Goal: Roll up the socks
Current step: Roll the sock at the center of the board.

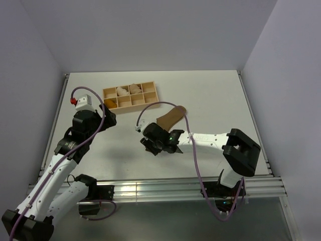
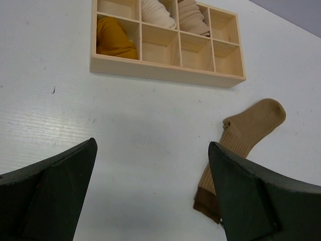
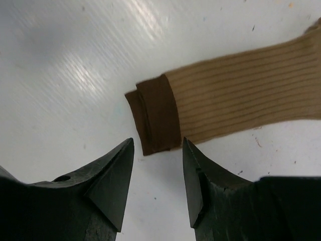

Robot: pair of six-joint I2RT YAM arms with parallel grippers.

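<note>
White table (image 1: 210, 95), grey walls. R gripper (image 3: 158, 148): jaws part-open, nothing held; tips sit just at the dark cuff of the olive-brown sock (image 3: 241, 95), contact unclear. Sock lies flat, toe end toward wooden tray (image 2: 165, 70). L gripper (image 2: 151, 150): jaws wide apart, empty, over bare table. Mustard-orange sock (image 2: 114, 37) bunched in tray's near-left compartment; pale bundles (image 2: 158, 12) in far row.

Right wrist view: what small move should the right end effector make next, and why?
Probably ease forward and down until the fingers straddle the dark cuff, then close. The olive-brown sock lies flat and unrolled on the table, and its cuff end sits just ahead of the open right end effector, not yet gripped.
</note>
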